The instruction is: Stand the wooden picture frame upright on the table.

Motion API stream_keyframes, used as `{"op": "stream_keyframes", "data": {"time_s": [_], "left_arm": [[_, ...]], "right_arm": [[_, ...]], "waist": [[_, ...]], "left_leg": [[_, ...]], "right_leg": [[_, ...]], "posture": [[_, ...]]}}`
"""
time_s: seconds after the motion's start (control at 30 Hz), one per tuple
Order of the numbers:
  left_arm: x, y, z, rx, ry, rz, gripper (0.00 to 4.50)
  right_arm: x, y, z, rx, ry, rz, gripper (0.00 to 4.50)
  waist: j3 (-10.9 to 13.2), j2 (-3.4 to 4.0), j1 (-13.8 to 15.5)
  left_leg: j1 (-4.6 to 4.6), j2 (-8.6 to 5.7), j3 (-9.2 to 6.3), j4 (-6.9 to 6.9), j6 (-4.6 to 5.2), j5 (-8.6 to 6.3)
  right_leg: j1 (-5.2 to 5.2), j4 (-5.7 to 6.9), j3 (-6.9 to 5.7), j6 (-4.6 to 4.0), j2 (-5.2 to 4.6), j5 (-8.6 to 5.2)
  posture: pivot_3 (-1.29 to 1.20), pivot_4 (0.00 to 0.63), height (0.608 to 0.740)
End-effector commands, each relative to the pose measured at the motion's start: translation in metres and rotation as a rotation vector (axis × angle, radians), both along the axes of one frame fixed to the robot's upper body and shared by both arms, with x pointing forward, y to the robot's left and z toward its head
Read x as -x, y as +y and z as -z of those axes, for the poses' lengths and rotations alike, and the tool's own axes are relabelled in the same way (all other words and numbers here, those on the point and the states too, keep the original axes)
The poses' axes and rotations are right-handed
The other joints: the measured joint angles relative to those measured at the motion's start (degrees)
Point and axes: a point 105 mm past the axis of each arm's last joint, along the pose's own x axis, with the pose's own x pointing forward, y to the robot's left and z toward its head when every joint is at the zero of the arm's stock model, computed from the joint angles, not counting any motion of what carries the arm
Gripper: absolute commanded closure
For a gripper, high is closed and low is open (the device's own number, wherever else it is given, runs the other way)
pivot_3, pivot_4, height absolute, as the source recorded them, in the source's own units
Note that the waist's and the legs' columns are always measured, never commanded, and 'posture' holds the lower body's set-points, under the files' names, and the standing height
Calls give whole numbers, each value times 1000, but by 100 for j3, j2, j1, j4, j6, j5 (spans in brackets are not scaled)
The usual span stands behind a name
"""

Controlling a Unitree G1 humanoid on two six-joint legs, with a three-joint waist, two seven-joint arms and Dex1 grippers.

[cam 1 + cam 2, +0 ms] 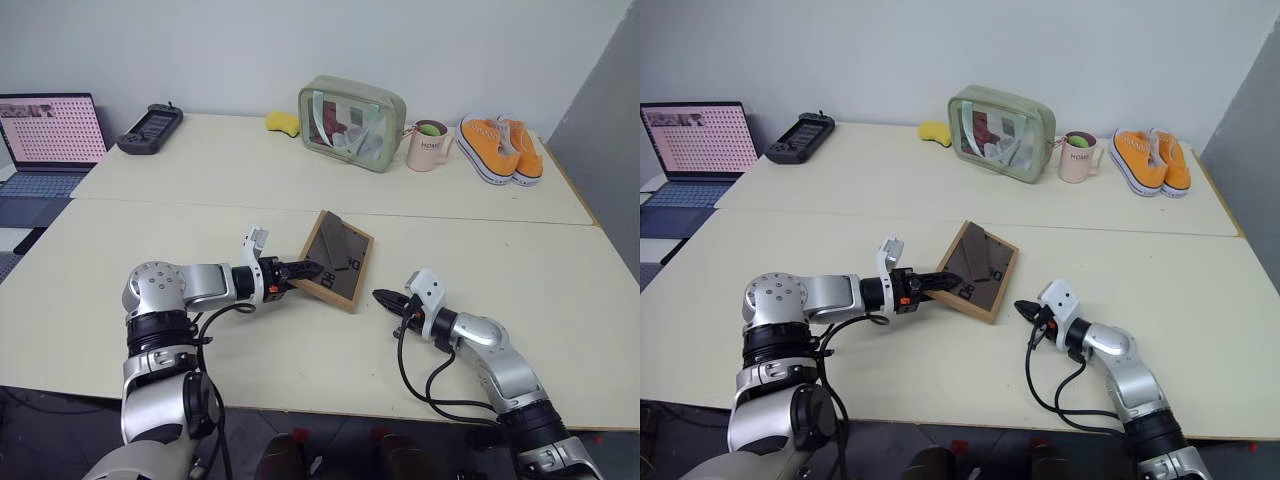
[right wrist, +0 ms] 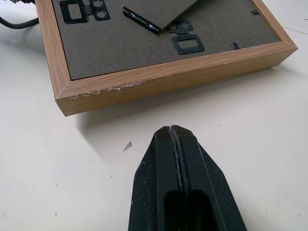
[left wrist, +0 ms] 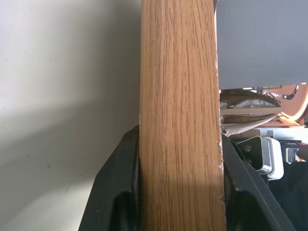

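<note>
Left wrist view | left gripper (image 1: 312,269) jaws clamp wooden picture frame (image 1: 338,258)

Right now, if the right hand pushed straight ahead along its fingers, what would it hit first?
Probably the wooden picture frame: the shut right hand points at its near edge across a strip of bare table. The frame looks tilted, gripped by the left hand, so the hand might slip under it.

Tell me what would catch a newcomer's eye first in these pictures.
The wooden picture frame at mid-table, dark back up, one edge clamped in the left gripper. The right gripper rests shut just beside it. Along the table's far edge, bright orange shoes stand out.
</note>
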Motion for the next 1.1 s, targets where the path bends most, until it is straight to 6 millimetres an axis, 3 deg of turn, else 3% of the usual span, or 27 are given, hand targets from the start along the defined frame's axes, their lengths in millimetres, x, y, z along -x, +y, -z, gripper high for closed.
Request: {"op": "stream_keyframes", "data": {"time_s": [0.03,0.23,0.4,0.53,0.73,0.87,1.03,1.1], "left_arm": [[-8,-2,-26,-28,-156,6,3205],[-27,2,-78,-116,-562,-48,3205],[-24,2,-110,-231,-864,-10,3205],[-13,-4,-113,-338,-1016,76,3205],[1,-6,-108,-385,-1071,147,3205],[1,-2,-105,-384,-1056,130,3205],[5,-2,-101,-361,-1025,143,3205],[10,-5,-100,-329,-1007,169,3205]], "right_arm": [[-1,-10,-1,15,-14,18,4500],[-9,-35,-18,39,-47,40,4500],[-18,-57,-44,38,-83,61,4500],[-23,-57,-71,-7,-122,52,4500],[-28,-39,-129,-88,-258,6,4500],[-19,-14,-155,-138,-308,-62,3730],[-17,-1,-164,-140,-342,-82,2582],[-17,6,-166,-152,-338,-97,2582]], "waist": [[0,0,0],[3,-3,11],[4,-2,9],[4,-2,5],[7,1,-17],[7,1,1],[7,1,20],[7,1,14]], "left_leg": [[-1,0,0,0,0,0],[-7,-1,1,-6,-20,11],[-14,0,8,-28,-23,13],[-13,4,12,-56,-25,15],[-18,5,21,-66,-24,14],[-18,7,15,-65,-9,7],[-20,4,13,-63,-7,6],[-22,4,13,-62,-7,6]], "right_leg": [[0,-1,0,0,0,0],[-4,-11,0,0,0,0],[-8,-39,3,0,-1,1],[-15,-49,5,-1,0,1],[-27,-55,12,-2,0,1],[-26,-51,6,-2,0,1],[-24,-52,6,-2,-1,1],[-26,-51,6,-2,-1,1]], "posture": [[0,150,740],[0,150,740],[0,150,740],[0,150,740],[0,150,740],[0,150,740],[0,150,740],[0,150,740]]}}
